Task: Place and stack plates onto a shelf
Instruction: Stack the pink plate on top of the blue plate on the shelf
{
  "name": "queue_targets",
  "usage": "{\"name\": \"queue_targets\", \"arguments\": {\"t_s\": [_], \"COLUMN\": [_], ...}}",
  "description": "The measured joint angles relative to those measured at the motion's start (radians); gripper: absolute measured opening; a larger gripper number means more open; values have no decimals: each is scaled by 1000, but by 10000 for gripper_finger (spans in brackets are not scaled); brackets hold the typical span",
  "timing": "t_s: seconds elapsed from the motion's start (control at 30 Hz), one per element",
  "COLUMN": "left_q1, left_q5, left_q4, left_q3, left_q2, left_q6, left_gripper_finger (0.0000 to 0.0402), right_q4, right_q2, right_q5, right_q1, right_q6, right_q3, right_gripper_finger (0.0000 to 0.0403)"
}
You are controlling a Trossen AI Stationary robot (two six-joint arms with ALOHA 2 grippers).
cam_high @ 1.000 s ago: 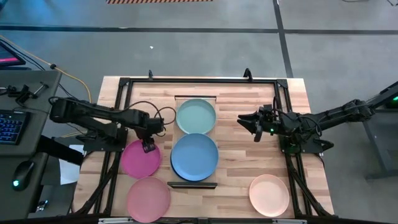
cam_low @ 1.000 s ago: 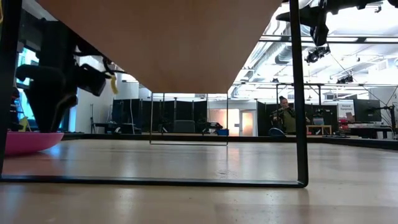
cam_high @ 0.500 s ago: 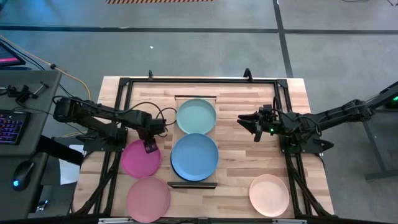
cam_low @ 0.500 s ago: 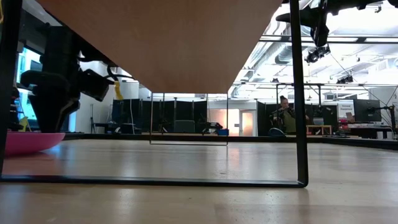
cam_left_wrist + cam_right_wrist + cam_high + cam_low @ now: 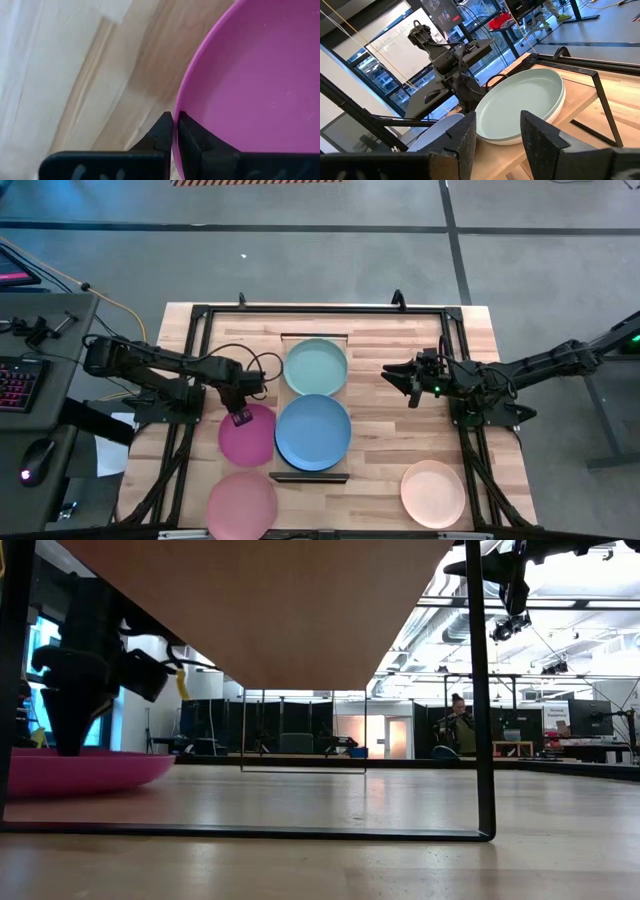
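My left gripper [image 5: 240, 418] is shut on the magenta plate [image 5: 248, 437], which lies left of the shelf [image 5: 310, 477]. The low view shows this plate [image 5: 85, 772] on the tabletop under the gripper [image 5: 62, 735]. On the shelf sit a mint plate [image 5: 315, 367] at the far end and a blue plate [image 5: 313, 432] at the near end. A pink plate [image 5: 241, 498] lies flat near the front left, a peach plate [image 5: 433, 492] flat at the front right. My right gripper [image 5: 400, 380] hovers open right of the shelf, facing the mint plate [image 5: 520, 105]. My left gripper pinches the magenta plate's rim [image 5: 186, 102] on its far left side, one finger outside the rim and one inside the plate. The fingers [image 5: 162, 131] come from above, pointing down. The plate still rests on the table.
A black metal frame [image 5: 200, 312] runs round the tabletop, with posts [image 5: 480, 690] standing in the low view. A desk with a keyboard [image 5: 15, 380] is beyond the table's left edge. A person [image 5: 455, 725] sits far back in the room.
My left gripper has shut on the magenta plate's rim. The plate has shifted along the table toward the right, up beside the blue plate on the shelf. The right arm has kept still.
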Motion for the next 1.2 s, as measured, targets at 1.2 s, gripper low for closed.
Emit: {"name": "queue_targets", "arguments": {"t_s": [1.2], "left_q1": [256], "left_q5": [-459], "left_q4": [-640], "left_q3": [987], "left_q2": [-270], "left_q6": [-200], "left_gripper_finger": [0], "right_q4": [-18], "right_q2": [0], "right_q5": [-41], "right_q1": [0], "right_q6": [0], "right_q3": [0], "right_gripper_finger": [135]}}
